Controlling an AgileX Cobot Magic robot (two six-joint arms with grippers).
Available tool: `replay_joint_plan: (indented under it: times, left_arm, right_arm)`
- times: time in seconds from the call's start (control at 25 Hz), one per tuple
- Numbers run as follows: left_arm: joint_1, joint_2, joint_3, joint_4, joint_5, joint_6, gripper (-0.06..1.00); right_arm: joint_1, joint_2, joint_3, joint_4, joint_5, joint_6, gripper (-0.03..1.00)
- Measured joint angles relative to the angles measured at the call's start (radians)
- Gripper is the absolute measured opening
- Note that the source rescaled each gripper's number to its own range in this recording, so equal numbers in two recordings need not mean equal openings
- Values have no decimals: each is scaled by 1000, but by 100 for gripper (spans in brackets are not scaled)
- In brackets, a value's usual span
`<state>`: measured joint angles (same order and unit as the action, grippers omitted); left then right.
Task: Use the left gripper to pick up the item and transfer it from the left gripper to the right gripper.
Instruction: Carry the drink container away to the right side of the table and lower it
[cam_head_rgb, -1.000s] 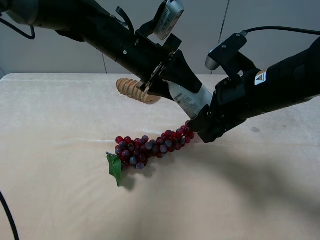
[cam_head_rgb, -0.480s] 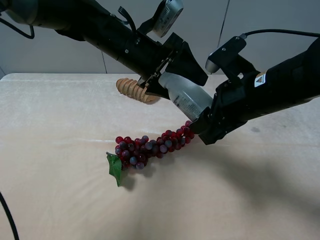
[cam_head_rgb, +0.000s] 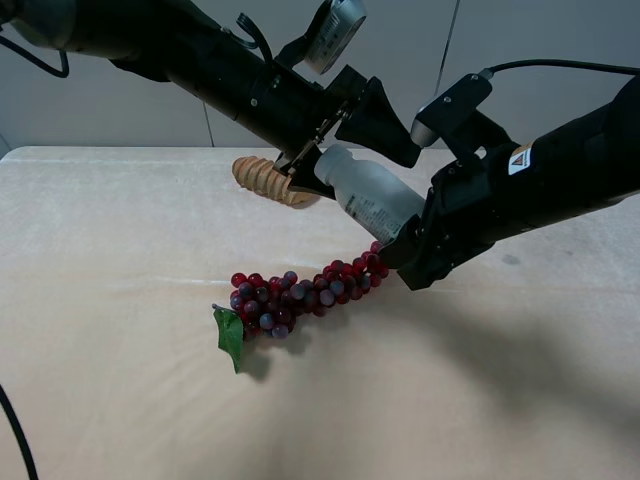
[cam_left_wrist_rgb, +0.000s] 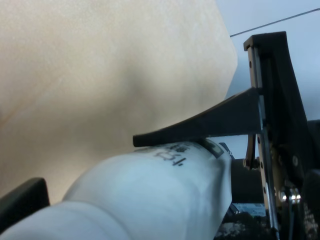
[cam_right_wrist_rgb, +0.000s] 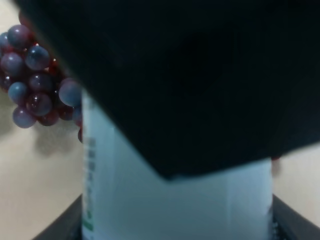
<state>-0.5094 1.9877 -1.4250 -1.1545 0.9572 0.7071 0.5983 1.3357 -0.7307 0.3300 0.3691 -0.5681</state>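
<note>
Item (cam_head_rgb: 372, 195) hangs above counter (cam_head_rgb: 120, 300), base clamped in right end effector (cam_head_rgb: 405, 255); left end effector (cam_head_rgb: 350, 165) spread wide about its cap (cam_head_rgb: 328, 165). Hazard: a finger (cam_head_rgb: 385, 125) snagging the cap could pry it loose.

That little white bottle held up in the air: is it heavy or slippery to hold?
Probably light: the right gripper holds the white bottle by one end, tilted, above the table. Its smooth round plastic looks slippery, so it might twist between the jaws. Laid on its side, it would likely roll.

print on bottle (cam_head_rgb: 372, 198) blurred, unreadable, white-and-orange sticker (cam_head_rgb: 521, 156) too small to read
</note>
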Motion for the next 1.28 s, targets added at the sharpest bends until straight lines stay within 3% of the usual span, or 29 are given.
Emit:
replay_joint_plan:
  times: [0.4,0.92,1.28]
  left_arm:
    - [3,0,-1,1,0,0,100]
    - [76,0,-1,5,39,0,100]
    - [194,-63,-1,5,59,0,100]
  right_arm:
    - [0,0,0,0,0,0,1]
    - [0,0,0,0,0,0,1]
    - [0,0,0,7,0,1,1]
